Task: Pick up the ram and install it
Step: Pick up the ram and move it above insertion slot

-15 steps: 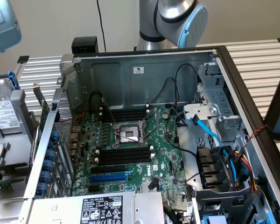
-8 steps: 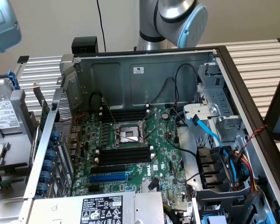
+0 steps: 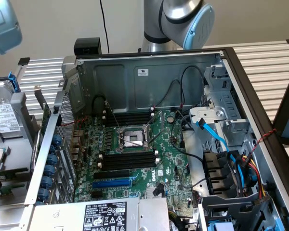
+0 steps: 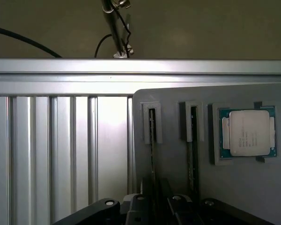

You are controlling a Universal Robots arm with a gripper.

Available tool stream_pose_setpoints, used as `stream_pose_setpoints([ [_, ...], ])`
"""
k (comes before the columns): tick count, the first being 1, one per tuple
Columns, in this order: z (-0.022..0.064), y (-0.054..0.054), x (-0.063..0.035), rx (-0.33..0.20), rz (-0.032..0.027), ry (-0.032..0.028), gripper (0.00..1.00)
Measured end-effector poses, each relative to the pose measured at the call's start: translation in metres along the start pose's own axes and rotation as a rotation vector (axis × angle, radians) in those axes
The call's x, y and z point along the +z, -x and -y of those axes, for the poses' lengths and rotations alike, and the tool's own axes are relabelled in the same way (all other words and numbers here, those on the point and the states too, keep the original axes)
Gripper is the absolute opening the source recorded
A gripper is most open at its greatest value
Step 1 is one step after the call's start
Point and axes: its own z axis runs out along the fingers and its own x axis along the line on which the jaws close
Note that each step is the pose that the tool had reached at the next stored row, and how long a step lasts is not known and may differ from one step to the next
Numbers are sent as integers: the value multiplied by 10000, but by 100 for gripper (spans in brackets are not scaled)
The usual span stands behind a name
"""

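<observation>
Over the ram [image 4: 152,150], tool [image 4: 158,201] downward

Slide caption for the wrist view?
Pincer at the ram standing on edge in a gray holder, beside a second stick and a CPU.

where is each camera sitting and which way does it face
Exterior view: off the arm and high up, looking down into the open computer case at the motherboard; the arm's grey joint with a blue cap rises behind the case.
Wrist view: on the wrist, looking down at a grey tray that holds ram on edge and a processor; the gripper shows.
Shared: both views show the ribbed aluminium table.
</observation>
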Motion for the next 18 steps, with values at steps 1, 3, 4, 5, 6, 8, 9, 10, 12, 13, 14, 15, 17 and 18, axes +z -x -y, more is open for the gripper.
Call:
stream_pose_setpoints([
  [1,0,0,0,-5,0,0,21],
  [3,0,0,0,-6,-2,1,21],
  [4,0,0,0,-8,-3,0,21],
  [5,0,0,1,-24,-14,-1,21],
  [6,0,0,1,-29,-24,-1,21],
  [8,0,0,0,-30,-26,0,21],
  [9,0,0,0,-30,-27,1,21],
  [10,0,0,0,-30,-27,1,21],
  [12,0,0,0,-30,-26,0,19],
  [13,0,0,-1,-29,-29,2,19],
  [14,0,0,-1,-29,-29,1,12],
  [15,0,0,-1,-29,-28,2,12],
  [17,0,0,0,-29,-27,1,12],
  [18,0,0,0,-30,-27,1,12],
])
